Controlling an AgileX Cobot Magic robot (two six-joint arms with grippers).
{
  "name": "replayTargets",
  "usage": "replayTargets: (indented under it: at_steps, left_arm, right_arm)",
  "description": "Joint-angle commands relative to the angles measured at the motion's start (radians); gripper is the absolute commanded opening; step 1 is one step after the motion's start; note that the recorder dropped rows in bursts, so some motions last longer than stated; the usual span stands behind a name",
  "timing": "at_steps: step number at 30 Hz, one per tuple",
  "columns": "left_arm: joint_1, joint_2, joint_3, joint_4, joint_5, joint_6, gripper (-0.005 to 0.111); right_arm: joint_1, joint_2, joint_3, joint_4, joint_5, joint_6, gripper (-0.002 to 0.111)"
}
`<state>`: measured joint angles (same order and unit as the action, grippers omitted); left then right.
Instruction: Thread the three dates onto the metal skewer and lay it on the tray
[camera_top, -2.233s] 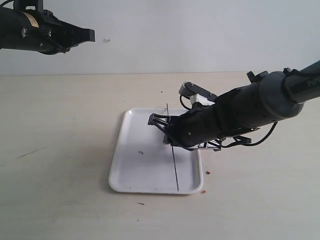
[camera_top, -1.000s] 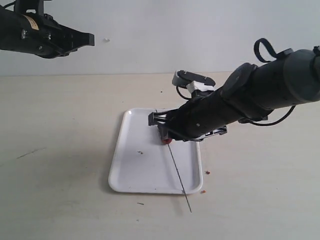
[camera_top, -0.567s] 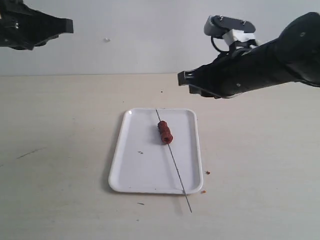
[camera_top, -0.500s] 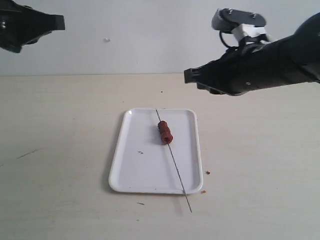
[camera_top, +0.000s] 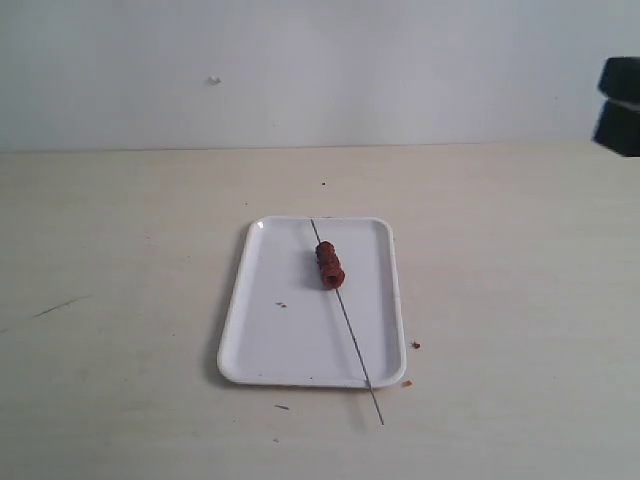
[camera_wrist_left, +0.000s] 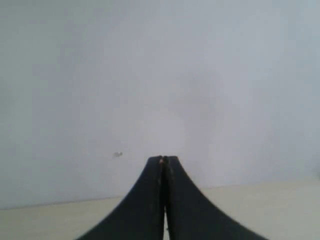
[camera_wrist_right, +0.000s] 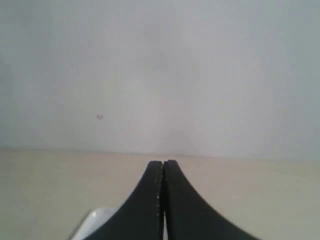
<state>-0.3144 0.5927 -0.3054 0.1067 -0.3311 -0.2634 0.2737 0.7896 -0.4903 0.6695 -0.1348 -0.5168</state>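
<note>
- Pale beige tabletop (camera_top: 120, 300) fills the lower part of the exterior view, with a plain light wall (camera_top: 400, 70) behind it; the wall carries one small dark mark (camera_top: 213, 80).
- A white tray (camera_top: 270, 340) with rounded corners and a low rim lies flat near the middle of the tabletop, its long side running away from the camera.
- The metal skewer (camera_top: 355, 345) lies slantwise across the right half of the tray. Its far end reaches the tray's far rim, and its near end passes over the near rim and sticks out above the bare table.
- The three dates (camera_top: 329, 265) sit on the skewer in its far half, over the tray floor. They are dark reddish-brown and wrinkled, and pressed so closely end to end that they read as one lumpy row.
- A few tiny crumbs (camera_top: 415, 345) lie on the table just beside the tray's near right corner, and a small speck (camera_top: 282, 305) lies on the tray floor, left of the skewer.
- At the right edge of the exterior view a dark arm part (camera_top: 620, 105) shows, well apart from the tray.
- The left gripper (camera_wrist_left: 164, 159) has its two black fingers pressed together with nothing between them, and it faces the wall above the table edge.
- The right gripper (camera_wrist_right: 163, 162) also has its fingers pressed together and empty. Beyond it a white corner of the tray shows, then the table and the wall.
</note>
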Motion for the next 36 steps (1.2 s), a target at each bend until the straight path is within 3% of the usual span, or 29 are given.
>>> replayTargets:
  at_steps: [1,12,22,36]
  left_arm:
    - [-0.004,-0.206,0.105,0.005,-0.022,-0.004,0.000]
    - [-0.004,-0.524,0.259,0.005,0.133,-0.002,0.000]
    - [-0.004,-0.545,0.279,0.005,0.370,-0.006,0.000]
    - [-0.004,-0.545,0.279,0.005,0.390,-0.006,0.000]
  right_arm:
    - [-0.005,-0.175,0.047,-0.007,-0.025,-0.007,0.000]
    - [-0.005,-0.437,0.151,-0.013,0.003,0.067,0.000]
    - [-0.005,-0.446,0.151,-0.011,0.009,0.073,0.000]
    - [-0.005,-0.446,0.151,-0.025,0.012,-0.001,0.000]
